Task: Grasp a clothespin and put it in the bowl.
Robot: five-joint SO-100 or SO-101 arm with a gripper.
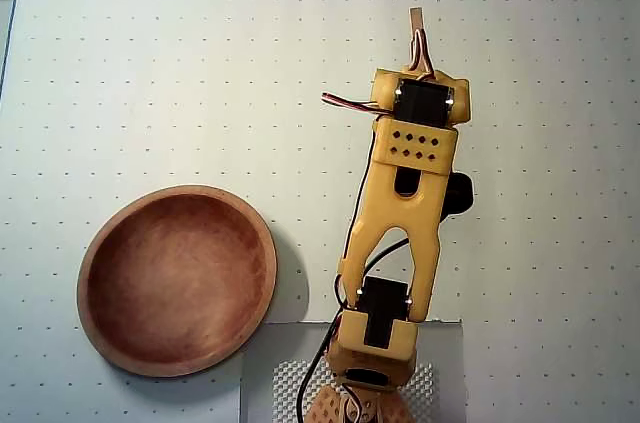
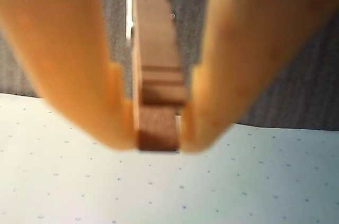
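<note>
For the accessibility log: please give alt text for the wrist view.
A wooden clothespin is pinched upright between the two blurred orange fingers of the tool, filling most of the frame. Below lies a pale dotted table; the bowl is not in this view.

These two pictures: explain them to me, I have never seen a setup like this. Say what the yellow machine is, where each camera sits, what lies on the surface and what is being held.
The yellow machine is a small robot arm, bolted at the bottom edge of the overhead view, which looks straight down on a dotted white table. A round wooden bowl sits left of the arm in that view, and it is empty. The other picture comes from a camera riding on the arm's wrist, so the two blurry orange shapes are its fingers. The gripper is shut on a wooden clothespin, held above the table. In the overhead view only the clothespin's tip shows beyond the arm.
</note>
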